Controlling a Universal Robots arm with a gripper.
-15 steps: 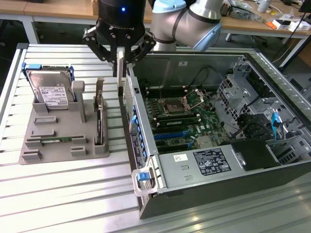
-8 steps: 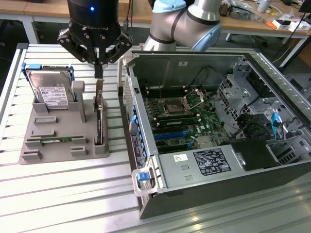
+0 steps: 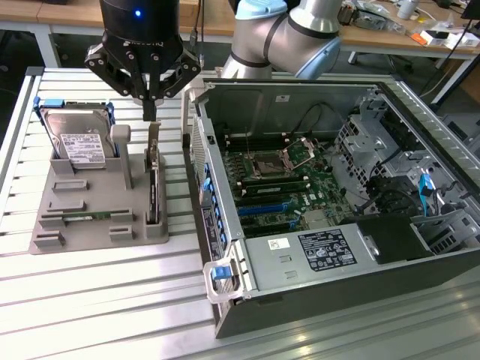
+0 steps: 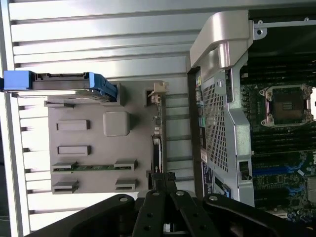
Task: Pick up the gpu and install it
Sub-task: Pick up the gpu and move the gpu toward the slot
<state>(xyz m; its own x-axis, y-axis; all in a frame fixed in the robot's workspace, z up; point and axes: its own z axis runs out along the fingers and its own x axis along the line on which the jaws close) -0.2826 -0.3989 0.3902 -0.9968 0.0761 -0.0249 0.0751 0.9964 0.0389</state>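
Currently your gripper point(image 3: 150, 112) hovers just above the gpu point(image 3: 154, 193), pincer clenched on nothing, as far as I can judge. The gpu stands on edge in the grey fixture point(image 3: 97, 238), at its 3 o'clock side in the exterior view, probably so you can pinch it from above. The open computer case point(image 3: 300, 255) lies just beside, at 3 o'clock, board exposed. Surface: ribbed aluminium table point(image 3: 97, 300). Cluttered benches point(image 3: 375, 30) at 12 o'clock.
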